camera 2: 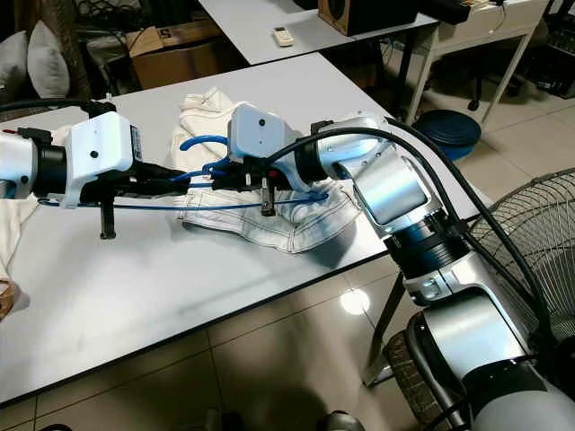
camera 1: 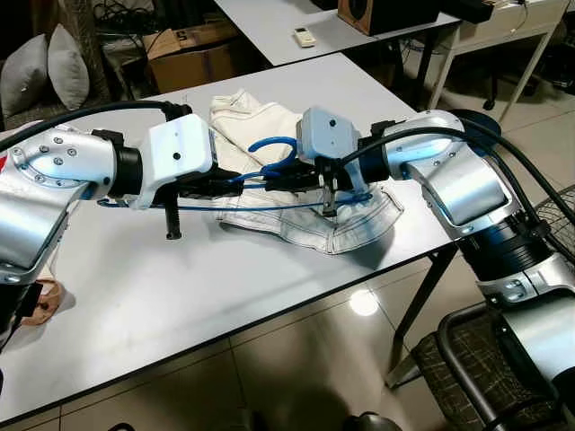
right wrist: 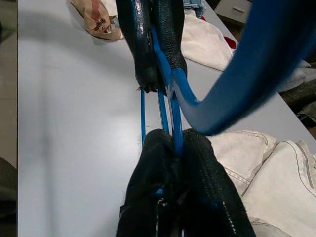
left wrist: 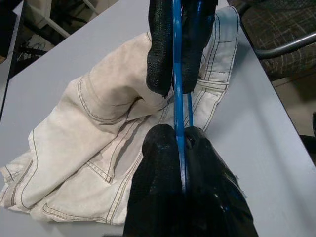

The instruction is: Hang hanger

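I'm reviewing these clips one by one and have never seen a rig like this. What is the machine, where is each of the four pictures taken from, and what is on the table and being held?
This is a humanoid robot with two silver arms, each ending in a claw of two long black fingers. The two wide pictures come from the stereo camera on its head, looking down at a white table. The two close pictures come from cameras on the wrists, looking along each claw's own fingers.

On the table lies a crumpled pair of off-white jeans with dark stitching. Above it, both claws hold one thin blue wire clothes hanger. The left claw is shut on its wire, and the right claw is shut on it close to the curved hook. At the table's left edge lies a small tan item that I cannot identify.
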Available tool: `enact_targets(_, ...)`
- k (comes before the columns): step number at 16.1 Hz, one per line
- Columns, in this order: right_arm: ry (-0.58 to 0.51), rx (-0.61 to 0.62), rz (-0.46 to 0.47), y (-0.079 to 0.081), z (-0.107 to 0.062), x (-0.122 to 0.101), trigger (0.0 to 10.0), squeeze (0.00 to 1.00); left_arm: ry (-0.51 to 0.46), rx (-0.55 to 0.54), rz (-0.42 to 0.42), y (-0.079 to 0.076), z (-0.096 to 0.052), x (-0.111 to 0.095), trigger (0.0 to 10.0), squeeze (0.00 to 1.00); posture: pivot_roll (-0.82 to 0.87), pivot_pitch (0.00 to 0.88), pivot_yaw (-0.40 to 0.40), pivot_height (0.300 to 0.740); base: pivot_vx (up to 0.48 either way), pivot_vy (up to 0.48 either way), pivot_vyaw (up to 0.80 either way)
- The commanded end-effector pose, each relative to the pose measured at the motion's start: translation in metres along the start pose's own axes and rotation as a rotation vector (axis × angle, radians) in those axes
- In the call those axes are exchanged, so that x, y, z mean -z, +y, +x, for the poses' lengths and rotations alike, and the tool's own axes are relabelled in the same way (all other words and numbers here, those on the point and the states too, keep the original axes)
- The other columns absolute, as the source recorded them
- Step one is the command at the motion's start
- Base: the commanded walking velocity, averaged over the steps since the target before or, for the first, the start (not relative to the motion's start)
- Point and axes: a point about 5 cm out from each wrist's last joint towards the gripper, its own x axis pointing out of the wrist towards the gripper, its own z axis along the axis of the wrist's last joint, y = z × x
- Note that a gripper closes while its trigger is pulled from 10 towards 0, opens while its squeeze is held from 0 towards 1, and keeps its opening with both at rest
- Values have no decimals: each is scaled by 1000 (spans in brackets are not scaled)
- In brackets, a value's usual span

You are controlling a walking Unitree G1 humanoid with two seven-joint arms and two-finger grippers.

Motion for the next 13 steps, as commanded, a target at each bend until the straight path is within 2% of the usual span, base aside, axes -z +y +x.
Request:
enact_targets(1,19,12,20,-1,-1,4,10000,1000,-57,15,77,2,-4,-17,10000,0,-60,43,107,740,0,0,0)
enact_targets(3,5,1,26,-1,-4,2,10000,1000,-58,18,79,2,-4,-17,10000,0,-60,40,108,740,0,0,0)
enact_targets(4,9,-2,27,-1,-6,2,10000,859,-60,21,79,2,-4,-17,10000,0,-61,39,109,740,0,0,0)
enact_targets(5,17,-13,22,0,-7,3,10000,0,-61,23,79,2,-4,-16,10000,0,-62,39,109,740,0,0,0)
enact_targets(10,38,-29,29,1,-13,6,10000,0,-57,21,81,4,-5,-14,10000,0,-61,39,110,740,0,0,0)
enact_targets(13,25,-21,41,2,-11,4,10000,0,-59,21,80,4,-5,-13,10000,0,-61,40,112,740,0,0,0)
